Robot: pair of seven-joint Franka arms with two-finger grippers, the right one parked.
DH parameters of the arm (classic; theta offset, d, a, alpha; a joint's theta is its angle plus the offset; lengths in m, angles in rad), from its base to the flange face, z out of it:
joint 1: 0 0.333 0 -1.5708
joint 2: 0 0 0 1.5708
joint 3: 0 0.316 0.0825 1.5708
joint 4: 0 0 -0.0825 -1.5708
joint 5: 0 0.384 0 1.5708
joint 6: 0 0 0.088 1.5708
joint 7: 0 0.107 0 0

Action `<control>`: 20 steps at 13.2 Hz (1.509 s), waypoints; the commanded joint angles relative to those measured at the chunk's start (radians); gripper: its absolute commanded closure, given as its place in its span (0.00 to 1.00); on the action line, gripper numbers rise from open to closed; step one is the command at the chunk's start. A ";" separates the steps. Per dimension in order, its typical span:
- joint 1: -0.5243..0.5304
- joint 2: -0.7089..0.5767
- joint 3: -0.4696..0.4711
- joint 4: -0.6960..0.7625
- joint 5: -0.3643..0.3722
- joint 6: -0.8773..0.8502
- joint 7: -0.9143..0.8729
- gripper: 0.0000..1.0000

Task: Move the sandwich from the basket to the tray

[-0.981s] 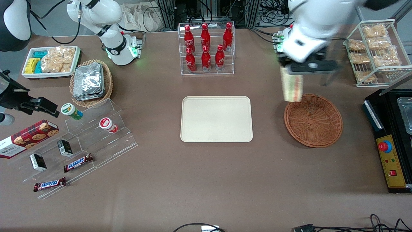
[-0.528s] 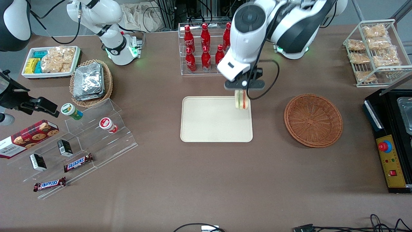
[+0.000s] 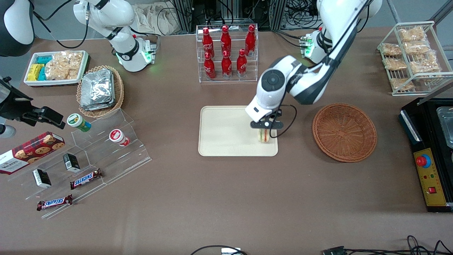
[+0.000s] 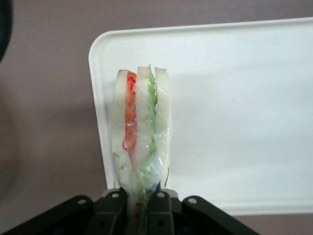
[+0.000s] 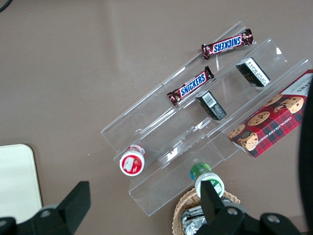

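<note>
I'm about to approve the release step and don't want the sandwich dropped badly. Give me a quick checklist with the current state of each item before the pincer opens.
1. Pincer shut on the sandwich: ok, fingers clamp the wrap's end.
2. Sandwich over the tray, not the bare table: ok, near the tray corner closest to the basket.
3. Margin from the tray's rim: not ok, it sits close to the edge.
4. Sandwich touching the tray surface: cannot tell.
5. Sandwich orientation: standing on edge, layers upright; it may tip over on release.
6. Basket emptied: ok, nothing left inside.
</note>
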 commanded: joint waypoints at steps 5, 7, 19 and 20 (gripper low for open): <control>0.032 0.097 0.004 -0.007 0.064 0.111 -0.022 0.93; 0.032 0.093 0.004 -0.002 0.061 0.099 -0.048 0.00; 0.052 -0.413 0.197 0.078 -0.160 -0.384 0.230 0.00; 0.049 -0.459 0.276 0.076 -0.198 -0.429 0.335 0.00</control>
